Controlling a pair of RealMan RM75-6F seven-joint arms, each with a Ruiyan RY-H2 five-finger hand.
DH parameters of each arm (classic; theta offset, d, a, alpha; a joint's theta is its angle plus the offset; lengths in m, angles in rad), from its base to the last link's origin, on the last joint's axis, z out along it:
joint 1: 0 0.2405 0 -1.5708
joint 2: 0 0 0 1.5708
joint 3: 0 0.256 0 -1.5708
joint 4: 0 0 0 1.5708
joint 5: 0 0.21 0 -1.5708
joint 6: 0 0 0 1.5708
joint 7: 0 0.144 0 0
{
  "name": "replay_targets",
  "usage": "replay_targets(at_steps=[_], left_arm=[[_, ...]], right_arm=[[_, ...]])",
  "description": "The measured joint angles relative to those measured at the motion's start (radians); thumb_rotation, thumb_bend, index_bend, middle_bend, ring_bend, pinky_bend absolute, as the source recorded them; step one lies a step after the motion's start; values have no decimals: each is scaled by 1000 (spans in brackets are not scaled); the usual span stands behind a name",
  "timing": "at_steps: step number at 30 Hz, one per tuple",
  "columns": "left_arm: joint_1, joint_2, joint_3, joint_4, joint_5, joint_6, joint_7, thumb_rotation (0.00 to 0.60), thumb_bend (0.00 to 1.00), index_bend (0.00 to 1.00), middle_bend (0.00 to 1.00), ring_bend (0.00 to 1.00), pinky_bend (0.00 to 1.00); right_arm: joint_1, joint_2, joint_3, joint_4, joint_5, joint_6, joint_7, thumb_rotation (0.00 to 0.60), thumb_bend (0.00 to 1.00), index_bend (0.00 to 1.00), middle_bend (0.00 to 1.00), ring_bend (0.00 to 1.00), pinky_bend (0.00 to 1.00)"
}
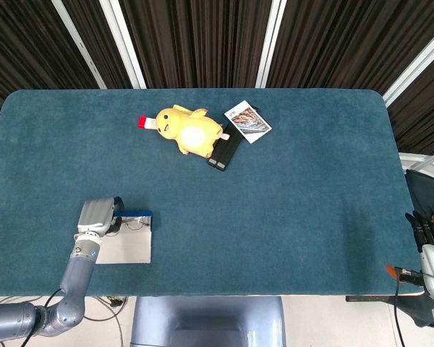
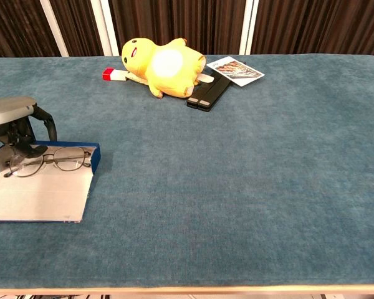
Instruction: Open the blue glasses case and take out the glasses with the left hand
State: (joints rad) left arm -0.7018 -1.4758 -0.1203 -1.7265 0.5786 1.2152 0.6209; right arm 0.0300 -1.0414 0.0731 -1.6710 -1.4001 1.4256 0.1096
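The left hand [image 2: 15,128] pinches the case's back wall beside the glasses [image 2: 48,160], which lie in the open blue glasses case [image 2: 43,187] near the surface [image 2: 237,162] edge, far from the yellow plush [image 2: 159,59].

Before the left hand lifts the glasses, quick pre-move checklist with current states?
1. Case open: ok. The blue glasses case lies flat, lid folded out.
2. Glasses reachable: ok. The glasses rest in the case's blue tray, uncovered.
3. Left hand on glasses: not yet. The left hand has its fingers down at the frame's left end, but they grip the case's back wall.
4. Lift path: ok. The yellow plush toy sits far back.
5. Right hand out of the way: ok. The right hand is off the table's right edge.
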Motion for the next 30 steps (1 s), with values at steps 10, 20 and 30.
replay_targets(at_steps=[10,20,30], left_arm=[[-4,-30,6,133,158,22,-14,600,484,524,1000,923,997],[29,-107,72,401,410,53,-99,600,484,529,1000,923,997],[66,-155,86,527,486,32,-145,600,485,529,1000,924,998]], right_arm=[[0,1,1,-4,5,-2,2,600,163,0,0,0,202],[0,2,2,-9,12,-6,4,600,163,0,0,0,202],[1,1,4,-11,15,-7,3,600,163,0,0,0,202]])
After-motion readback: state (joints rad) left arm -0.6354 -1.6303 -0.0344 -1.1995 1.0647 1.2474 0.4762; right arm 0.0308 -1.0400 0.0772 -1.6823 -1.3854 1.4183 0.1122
